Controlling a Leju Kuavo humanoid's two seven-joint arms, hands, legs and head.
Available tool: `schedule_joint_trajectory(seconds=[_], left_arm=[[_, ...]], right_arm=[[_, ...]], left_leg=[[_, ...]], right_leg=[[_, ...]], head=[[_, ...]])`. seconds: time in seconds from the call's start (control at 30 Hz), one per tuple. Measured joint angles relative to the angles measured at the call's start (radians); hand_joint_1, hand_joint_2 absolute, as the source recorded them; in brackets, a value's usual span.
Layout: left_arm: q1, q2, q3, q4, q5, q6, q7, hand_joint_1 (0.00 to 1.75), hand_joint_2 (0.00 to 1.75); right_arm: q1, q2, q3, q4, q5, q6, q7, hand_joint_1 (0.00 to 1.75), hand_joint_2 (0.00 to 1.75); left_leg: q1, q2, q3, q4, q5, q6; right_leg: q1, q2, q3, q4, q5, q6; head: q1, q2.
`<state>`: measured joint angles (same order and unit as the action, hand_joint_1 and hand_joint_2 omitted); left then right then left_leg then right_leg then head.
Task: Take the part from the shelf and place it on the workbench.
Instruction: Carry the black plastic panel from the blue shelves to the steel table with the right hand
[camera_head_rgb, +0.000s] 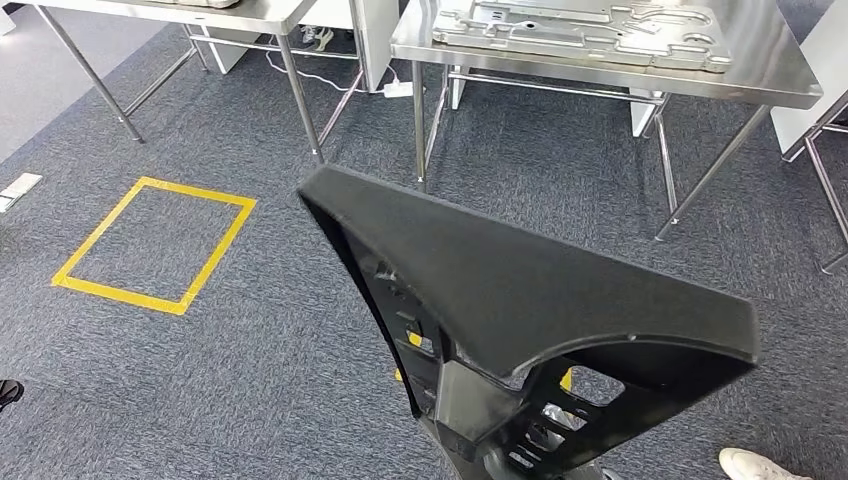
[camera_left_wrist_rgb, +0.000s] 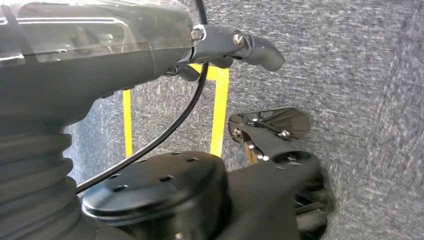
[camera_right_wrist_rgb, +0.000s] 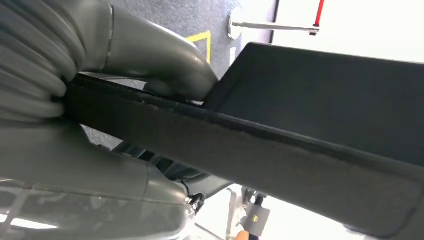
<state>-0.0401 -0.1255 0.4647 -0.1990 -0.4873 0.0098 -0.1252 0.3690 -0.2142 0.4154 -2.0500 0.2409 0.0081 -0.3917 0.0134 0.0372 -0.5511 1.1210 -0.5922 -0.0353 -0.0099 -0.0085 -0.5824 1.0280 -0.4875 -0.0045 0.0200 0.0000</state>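
Right hand (camera_right_wrist_rgb: 100, 125) clamps the near edge of the black part (camera_head_rgb: 520, 290), thumb above and fingers (camera_right_wrist_rgb: 85, 195) below. Part is carried low in front of the body, long axis running from near right to far left, pointed end forward. Left hand (camera_left_wrist_rgb: 235, 47) hangs over carpet, fingers curled in, holding nothing. Workbench (camera_head_rgb: 770, 80) lies far ahead, slightly right, already bearing a metal plate (camera_head_rgb: 580, 30). Yellow tape square (camera_head_rgb: 155, 245) far left.

Even, bright indoor light in the head view; glare on the steel workbench (camera_head_rgb: 770, 75). Carpet (camera_left_wrist_rgb: 360, 100) beyond the left hand (camera_left_wrist_rgb: 235, 47) streaked with motion blur. Overexposed white background past the right hand (camera_right_wrist_rgb: 150, 55), which is close and soft
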Motion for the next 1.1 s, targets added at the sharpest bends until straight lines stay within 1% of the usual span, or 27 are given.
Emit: schedule_joint_trajectory(seconds=[0.03,0.07,0.1,0.13,0.17,0.2,0.23,0.27,0.3,0.33,0.4,0.43,0.47,0.5,0.53,0.6,0.63,0.67,0.7,0.73,0.8,0.83,0.87,0.93,1.0,1.07,1.1], left_arm=[[0.001,0.0,0.001,0.0,-0.001,-0.001,-0.001,0.0,1.75],[0.003,0.0,0.002,0.0,-0.002,-0.002,-0.001,0.0,1.75],[0.004,0.0,0.003,0.0,-0.002,-0.004,-0.001,0.0,1.75],[0.004,0.0,0.004,0.0,-0.004,-0.005,-0.001,0.0,1.75],[0.004,0.0,0.005,0.0,-0.005,-0.006,-0.001,0.0,1.75],[0.004,0.0,0.006,0.0,-0.006,-0.007,-0.002,0.0,1.75],[0.004,0.0,0.007,0.0,-0.007,-0.007,-0.001,0.0,1.75],[0.005,0.0,0.007,0.0,-0.007,-0.007,-0.001,0.0,1.75],[0.005,0.0,0.007,0.0,-0.007,-0.008,-0.001,0.0,1.75],[0.005,0.0,0.008,0.001,-0.007,-0.008,-0.001,0.0,1.75],[0.003,0.0,0.008,0.001,-0.008,-0.009,-0.001,0.0,1.75],[0.003,0.0,0.009,0.001,-0.009,-0.008,-0.002,0.0,1.75],[0.002,0.0,0.009,0.0,-0.01,-0.008,-0.002,0.0,1.75],[0.001,-0.001,0.01,0.0,-0.011,-0.009,-0.003,0.0,1.75],[0.001,-0.001,0.012,0.0,-0.012,-0.009,-0.004,0.0,1.75],[0.003,-0.002,0.015,0.0,-0.013,-0.01,-0.004,0.0,1.75],[0.004,-0.002,0.016,0.0,-0.013,-0.01,-0.005,0.0,1.75],[0.004,-0.002,0.017,0.0,-0.013,-0.01,-0.006,0.0,1.75],[0.003,-0.002,0.017,0.0,-0.014,-0.01,-0.007,0.0,1.75],[0.002,-0.002,0.018,0.0,-0.014,-0.011,-0.009,0.0,1.75],[0.001,-0.002,0.022,0.0,-0.016,-0.011,-0.013,0.0,1.75],[0.0,-0.002,0.024,0.0,-0.017,-0.012,-0.016,0.0,1.75],[0.0,-0.002,0.027,0.0,-0.017,-0.013,-0.017,0.0,1.75],[-0.002,-0.002,0.03,0.0,-0.016,-0.015,-0.018,0.0,1.75],[-0.004,-0.002,0.033,-0.001,-0.013,-0.016,-0.018,0.0,1.75],[-0.004,-0.002,0.037,-0.001,-0.009,-0.017,-0.018,0.0,1.75],[-0.003,-0.002,0.04,-0.001,-0.007,-0.018,-0.018,0.0,1.75]], right_arm=[[-0.003,0.003,-0.002,0.001,0.0,0.005,0.0,1.75,1.75],[-0.006,0.005,-0.004,0.003,0.0,0.009,0.0,1.75,1.75],[-0.007,0.007,-0.006,0.005,0.0,0.013,0.0,1.75,1.75],[-0.008,0.009,-0.007,0.008,0.0,0.017,0.0,1.75,1.75],[-0.008,0.01,-0.008,0.01,0.0,0.02,0.0,1.75,1.75],[-0.009,0.012,-0.009,0.011,-0.001,0.023,0.0,1.75,1.75],[-0.01,0.013,-0.009,0.012,-0.001,0.025,0.0,1.75,1.75],[-0.012,0.014,-0.009,0.013,-0.001,0.026,0.0,1.75,1.75],[-0.013,0.016,-0.01,0.013,-0.001,0.027,0.0,1.75,1.75],[-0.015,0.016,-0.011,0.013,-0.002,0.028,0.0,1.75,1.75],[-0.015,0.018,-0.013,0.014,-0.002,0.029,0.0,1.75,1.75],[-0.014,0.018,-0.014,0.014,-0.002,0.03,0.0,1.75,1.75],[-0.016,0.018,-0.015,0.014,-0.002,0.033,0.0,1.75,1.75],[-0.019,0.019,-0.016,0.015,-0.002,0.036,0.0,1.75,1.75],[-0.023,0.019,-0.016,0.016,-0.002,0.039,0.0,1.75,1.75],[-0.028,0.02,-0.019,0.019,-0.002,0.044,0.0,1.75,1.75],[-0.029,0.021,-0.02,0.021,-0.002,0.045,0.0,1.75,1.75],[-0.029,0.021,-0.022,0.022,-0.002,0.046,0.0,1.75,1.75],[-0.03,0.021,-0.023,0.023,-0.002,0.047,-0.001,1.75,1.75],[-0.031,0.022,-0.023,0.024,-0.001,0.049,-0.001,1.75,1.75],[-0.034,0.024,-0.025,0.024,-0.001,0.056,-0.003,1.75,1.75],[-0.035,0.026,-0.025,0.025,0.0,0.059,-0.005,1.75,1.75],[-0.036,0.028,-0.027,0.025,0.0,0.06,-0.005,1.75,1.75],[-0.034,0.03,-0.03,0.026,0.0,0.063,-0.007,1.75,1.75],[-0.034,0.033,-0.033,0.027,0.0,0.064,-0.008,1.75,1.75],[-0.036,0.037,-0.035,0.028,0.0,0.065,-0.009,1.75,1.75],[-0.037,0.038,-0.036,0.029,0.0,0.065,-0.009,1.75,1.75]], left_leg=[[0.0,-0.018,-0.032,0.068,-0.031,0.0],[-0.001,-0.028,-0.068,0.138,-0.056,0.0],[-0.001,-0.032,-0.096,0.187,-0.067,0.0],[-0.002,-0.033,-0.108,0.201,-0.058,0.001],[-0.002,-0.035,-0.101,0.174,-0.029,0.002],[-0.001,-0.043,-0.079,0.113,0.013,0.003],[0.0,-0.062,-0.052,0.045,0.049,0.005],[0.002,-0.081,-0.03,-0.015,0.073,0.007],[0.002,-0.096,-0.016,-0.052,0.084,0.008],[0.001,-0.105,-0.013,-0.065,0.082,0.012],[-0.002,-0.093,-0.012,-0.07,0.083,0.02],[-0.001,-0.084,-0.01,-0.073,0.084,0.026],[0.001,-0.074,-0.009,-0.076,0.085,0.032],[0.003,-0.063,-0.007,-0.079,0.086,0.036],[0.004,-0.051,-0.006,-0.081,0.085,0.04],[0.003,-0.025,-0.006,-0.081,0.083,0.043],[0.003,-0.013,-0.005,-0.081,0.081,0.044],[0.003,-0.002,-0.003,-0.08,0.079,0.043],[0.004,0.008,0.0,-0.08,0.077,0.041],[0.004,0.016,0.004,-0.081,0.074,0.038],[0.001,0.031,0.011,-0.08,0.068,0.029],[-0.001,0.037,0.014,-0.081,0.065,0.024],[-0.004,0.044,0.017,-0.083,0.064,0.019],[-0.003,0.051,0.025,-0.087,0.061,0.009],[0.0,0.022,0.014,-0.049,0.033,0.001],[0.001,-0.02,-0.039,0.068,-0.026,-0.001],[0.001,-0.03,-0.073,0.136,-0.052,-0.001]], right_leg=[[0.001,0.007,0.002,0.0,-0.002,-0.004],[0.001,0.015,0.003,0.0,-0.003,-0.007],[0.002,0.024,0.005,0.001,-0.004,-0.008],[0.003,0.034,0.007,0.001,-0.005,-0.009],[0.003,0.045,0.011,0.002,-0.007,-0.009],[0.002,0.056,0.015,0.003,-0.01,-0.007],[0.002,0.066,0.017,0.004,-0.012,-0.004],[0.002,0.076,0.018,0.008,-0.015,0.0],[0.002,0.085,0.015,0.011,-0.016,0.005],[0.002,0.093,0.012,0.012,-0.016,0.01],[0.0,0.108,0.005,0.008,-0.012,0.021],[0.001,0.103,0.003,0.008,-0.013,0.026],[0.003,0.088,-0.004,0.02,-0.021,0.03],[0.005,0.068,-0.021,0.052,-0.039,0.033],[0.006,0.046,-0.048,0.104,-0.065,0.035],[0.003,0.028,-0.117,0.233,-0.115,0.039],[0.001,0.026,-0.139,0.272,-0.12,0.04],[-0.001,0.023,-0.142,0.272,-0.106,0.042],[-0.002,0.019,-0.124,0.233,-0.077,0.043],[-0.002,0.006,-0.089,0.164,-0.04,0.043],[0.004,-0.029,-0.028,0.044,0.001,0.04],[0.008,-0.04,-0.014,0.015,0.005,0.037],[0.011,-0.04,-0.012,0.009,0.0,0.034],[0.007,-0.024,-0.01,0.005,0.002,0.023],[0.0,-0.01,-0.003,0.0,0.004,0.008],[-0.002,0.003,0.001,-0.002,0.003,-0.003],[-0.001,0.013,0.001,-0.001,0.002,-0.006]], head=[[-0.001,0.0],[-0.001,0.0],[-0.001,0.0],[-0.001,0.0],[-0.001,0.0],[-0.001,0.0],[-0.001,0.0],[-0.001,0.0],[-0.001,0.0],[-0.001,0.0],[0.0,0.0],[0.0,0.0],[0.0,0.0],[0.0,0.0],[0.001,0.0],[0.001,0.0],[0.001,0.0],[0.001,0.0],[0.001,0.0],[0.001,0.0],[0.001,0.0],[0.0,0.0],[0.0,0.0],[-0.001,0.0],[-0.002,0.0],[-0.003,0.0],[-0.003,0.0]])
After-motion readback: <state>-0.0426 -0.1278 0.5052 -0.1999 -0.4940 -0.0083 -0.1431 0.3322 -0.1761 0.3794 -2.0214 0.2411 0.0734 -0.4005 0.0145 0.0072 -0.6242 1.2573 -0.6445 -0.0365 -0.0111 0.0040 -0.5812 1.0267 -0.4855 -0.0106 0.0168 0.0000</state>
